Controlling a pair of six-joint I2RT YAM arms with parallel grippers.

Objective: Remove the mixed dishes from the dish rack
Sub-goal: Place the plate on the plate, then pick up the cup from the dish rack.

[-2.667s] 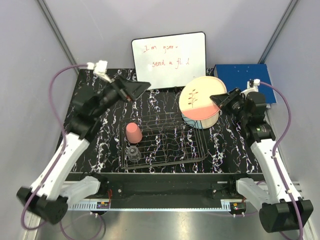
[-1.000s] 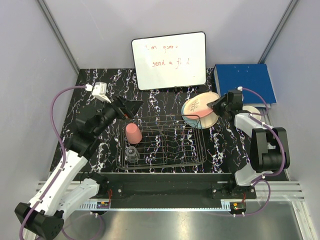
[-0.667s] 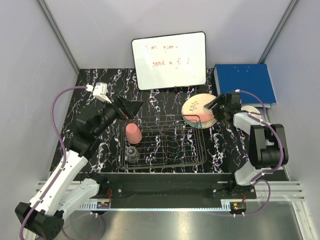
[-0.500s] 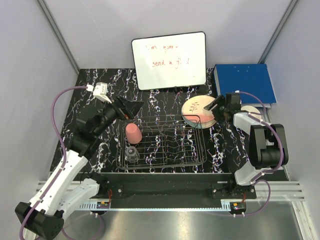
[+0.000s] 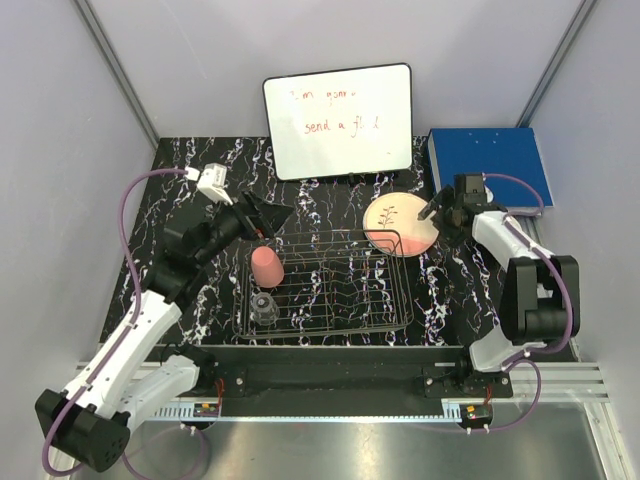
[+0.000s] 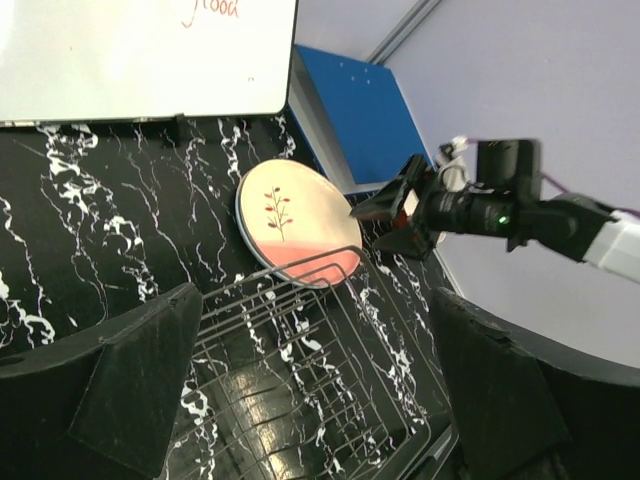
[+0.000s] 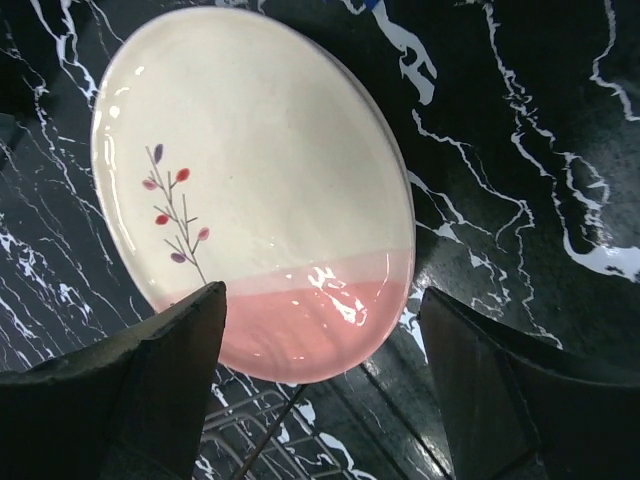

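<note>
- The large plate [image 5: 402, 225] lies on the bench [image 5: 330, 195], centre-right of the top view, just beside the dish rack's [image 5: 330, 290] upper-right corner.
- The right hand [image 5: 432, 212] is spread at the plate's right rim, gripping nothing.
- It should draw back clear of the rim without nudging the plate.
- The left hand [image 5: 268, 215], also spread and empty, hangs just above the pink cup [image 5: 266, 265] in the frame. It should lower squarely around the cup, avoiding the prongs.

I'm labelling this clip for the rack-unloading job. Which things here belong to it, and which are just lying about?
Part of the job:
dish rack
pink cup, in the rack
small clear glass, in the rack
pink-banded plate, flat on the table beside the rack

Just lying about:
whiteboard
flat blue box
</note>
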